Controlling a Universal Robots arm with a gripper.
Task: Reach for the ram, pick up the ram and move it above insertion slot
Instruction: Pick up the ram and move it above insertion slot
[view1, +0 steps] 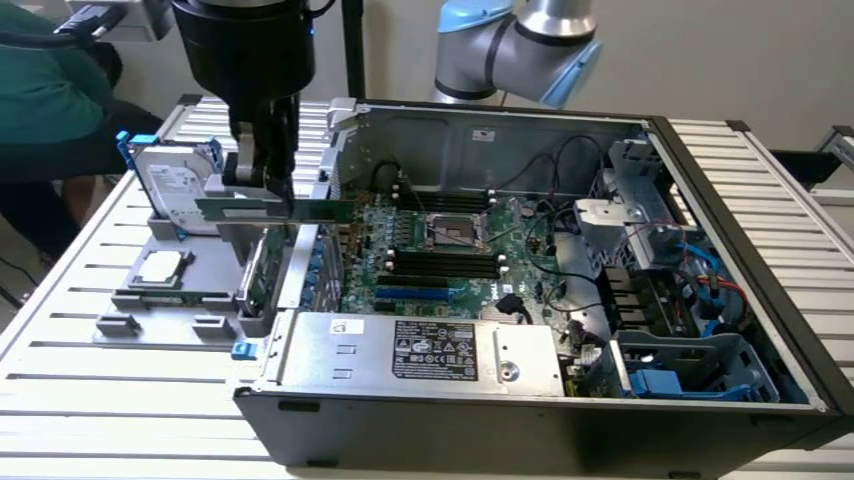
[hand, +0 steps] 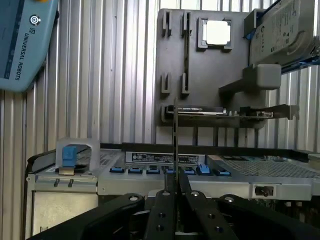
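- Exterior view: in the upper left of the frame you see the black gripper (view1: 263, 175) hanging from the dark wrist, clenched on the ram (view1: 274, 210) — a long, thin green circuit stick held level and lifted clear of the grey plastic parts holder (view1: 167, 290).
- The ram sits left of centre in the frame, above the left wall of the open dark-grey computer case (view1: 747, 260) and not over the black memory slots (view1: 441, 262) on the green motherboard (view1: 441, 240), which lie further toward the middle.
- On the holder you can make out a silver hard drive (view1: 174, 195) standing upright at the upper left, and a square silver processor chip (view1: 160, 265) lying flat below it.
- A person's green sleeve (view1: 47, 90) shows at the top left corner.
- Wrist view: at the lower middle of the frame the two black fingers (hand: 160, 212) press together on the ram (hand: 175, 145) — you see it edge-on, a thin dark line rising to mid-frame.
- Behind it, the grey holder (hand: 210, 65) lies on the ribbed metal table (hand: 110, 75), carrying the processor chip (hand: 218, 33) at the top and a green expansion card with a metal bracket (hand: 235, 113) at mid-right.
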